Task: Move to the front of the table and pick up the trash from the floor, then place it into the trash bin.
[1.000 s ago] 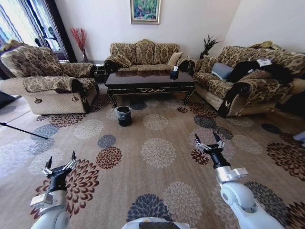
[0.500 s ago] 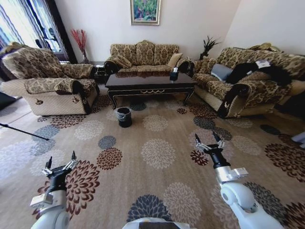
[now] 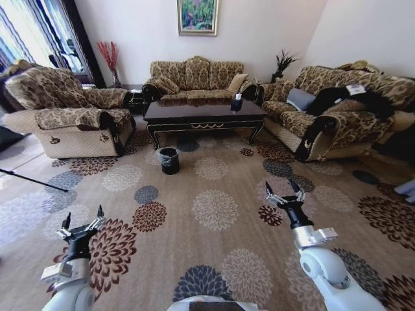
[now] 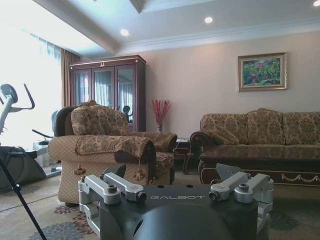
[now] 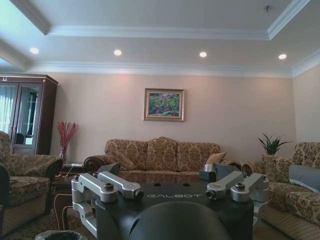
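Head view: trash bin (image 3: 170, 160) just before table (image 3: 204, 111) front edge; wide floor (image 3: 214, 214) between bin and left gripper (image 3: 82, 222), right gripper (image 3: 283, 192), both spread, empty.

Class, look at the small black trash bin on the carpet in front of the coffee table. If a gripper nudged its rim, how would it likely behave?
The trash bin looks small and bucket-like, so it is probably light and would likely slide or tip. It stands on soft carpet, which may make tipping likelier than sliding. Its crinkly liner would probably give way rather than offer a firm hold.
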Motion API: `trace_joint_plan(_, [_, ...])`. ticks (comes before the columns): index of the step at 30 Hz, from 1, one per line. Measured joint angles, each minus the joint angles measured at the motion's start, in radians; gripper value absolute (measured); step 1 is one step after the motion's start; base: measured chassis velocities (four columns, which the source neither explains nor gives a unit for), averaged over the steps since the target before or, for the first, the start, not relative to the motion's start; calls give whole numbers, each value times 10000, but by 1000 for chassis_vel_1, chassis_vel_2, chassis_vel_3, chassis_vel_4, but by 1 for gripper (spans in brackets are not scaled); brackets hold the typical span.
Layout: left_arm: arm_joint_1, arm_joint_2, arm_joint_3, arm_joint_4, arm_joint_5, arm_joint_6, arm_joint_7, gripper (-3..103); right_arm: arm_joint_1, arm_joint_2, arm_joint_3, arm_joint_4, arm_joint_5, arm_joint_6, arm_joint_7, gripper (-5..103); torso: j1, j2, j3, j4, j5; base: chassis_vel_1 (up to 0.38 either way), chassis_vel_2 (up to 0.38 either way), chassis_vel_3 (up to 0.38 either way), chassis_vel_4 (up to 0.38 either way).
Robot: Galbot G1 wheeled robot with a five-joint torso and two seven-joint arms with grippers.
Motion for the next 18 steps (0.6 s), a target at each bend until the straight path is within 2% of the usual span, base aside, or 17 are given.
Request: trace_joint_plan(18, [0, 0, 0, 0, 0, 0, 0, 100, 0, 0, 0, 0, 0, 0, 0, 100, 312, 750, 436, 0, 0, 0, 0, 0, 0])
